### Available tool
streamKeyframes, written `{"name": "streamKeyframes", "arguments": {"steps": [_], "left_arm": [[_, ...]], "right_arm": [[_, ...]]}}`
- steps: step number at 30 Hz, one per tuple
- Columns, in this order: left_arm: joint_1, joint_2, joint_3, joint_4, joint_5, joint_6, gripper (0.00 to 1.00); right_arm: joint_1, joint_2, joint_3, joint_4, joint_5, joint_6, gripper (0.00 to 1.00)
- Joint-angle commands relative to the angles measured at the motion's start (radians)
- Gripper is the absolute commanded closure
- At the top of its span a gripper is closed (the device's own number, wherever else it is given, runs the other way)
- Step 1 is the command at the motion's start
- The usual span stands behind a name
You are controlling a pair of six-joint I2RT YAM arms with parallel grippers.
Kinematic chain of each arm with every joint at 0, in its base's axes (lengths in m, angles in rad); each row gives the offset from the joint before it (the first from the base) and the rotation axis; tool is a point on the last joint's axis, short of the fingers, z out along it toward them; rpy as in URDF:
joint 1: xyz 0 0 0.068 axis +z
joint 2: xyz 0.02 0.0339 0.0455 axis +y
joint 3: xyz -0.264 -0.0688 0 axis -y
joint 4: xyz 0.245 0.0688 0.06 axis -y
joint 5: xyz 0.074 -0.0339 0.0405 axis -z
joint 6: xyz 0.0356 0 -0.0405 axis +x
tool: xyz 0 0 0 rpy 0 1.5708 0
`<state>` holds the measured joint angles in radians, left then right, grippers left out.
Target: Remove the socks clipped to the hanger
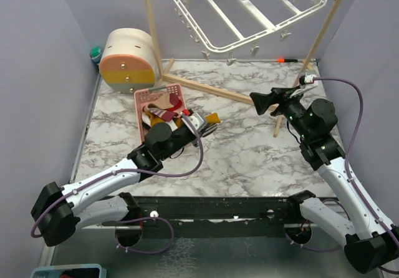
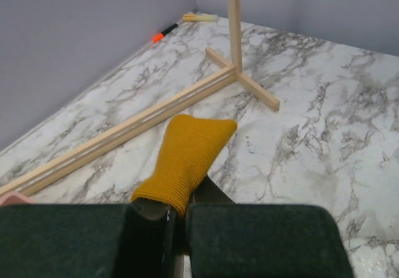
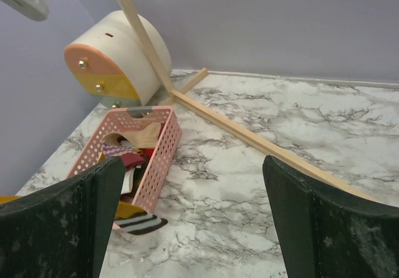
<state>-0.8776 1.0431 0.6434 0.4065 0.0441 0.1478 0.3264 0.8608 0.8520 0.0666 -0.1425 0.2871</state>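
With the left claw (image 2: 177, 219), pinches 1 end of the mustard sock (image 2: 187, 150), the rest stretching ahead past the fingertips, just beside the pink basket (image 1: 138, 106) of other socks (image 1: 161, 108). With the right claw (image 3: 193, 191), holds nothing, jaws spread wide, well apart from that sock, on the side of the white hanger (image 1: 249, 13).

Marble-patterned desk (image 1: 249, 159). Pink perforated basket (image 1: 156, 91) left of centre. Behind it, a rounded cream, orange and yellow drawer box (image 1: 128, 60). Wooden rack (image 1: 206, 88) at the back. Orange marker (image 1: 287, 60) by the rear wall.
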Motion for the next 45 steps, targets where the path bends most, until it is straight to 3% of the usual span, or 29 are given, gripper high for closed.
{"name": "streamKeyframes", "arguments": {"steps": [1, 26, 30, 33, 38, 45], "left_arm": [[0.021, -0.047, 0.045, -0.111, -0.068, 0.069, 1.00], [0.048, -0.165, 0.105, -0.293, -0.187, 0.134, 1.00], [0.059, -0.143, 0.136, -0.312, -0.260, 0.123, 1.00], [0.157, -0.033, 0.246, -0.411, -0.278, 0.101, 1.00], [0.405, 0.121, 0.368, -0.417, -0.084, 0.006, 1.00], [0.571, 0.308, 0.482, -0.470, 0.026, -0.143, 1.00]], "right_arm": [[0.003, -0.014, 0.028, -0.022, 0.015, -0.006, 0.02], [0.003, -0.033, 0.077, -0.144, 0.030, -0.019, 0.02], [0.003, -0.045, 0.074, -0.156, 0.034, -0.017, 0.02], [0.003, -0.049, 0.073, -0.160, 0.025, -0.013, 0.02], [0.003, -0.056, 0.080, -0.169, 0.005, -0.004, 0.02], [0.003, -0.084, 0.082, -0.197, -0.002, 0.004, 0.02]]}}
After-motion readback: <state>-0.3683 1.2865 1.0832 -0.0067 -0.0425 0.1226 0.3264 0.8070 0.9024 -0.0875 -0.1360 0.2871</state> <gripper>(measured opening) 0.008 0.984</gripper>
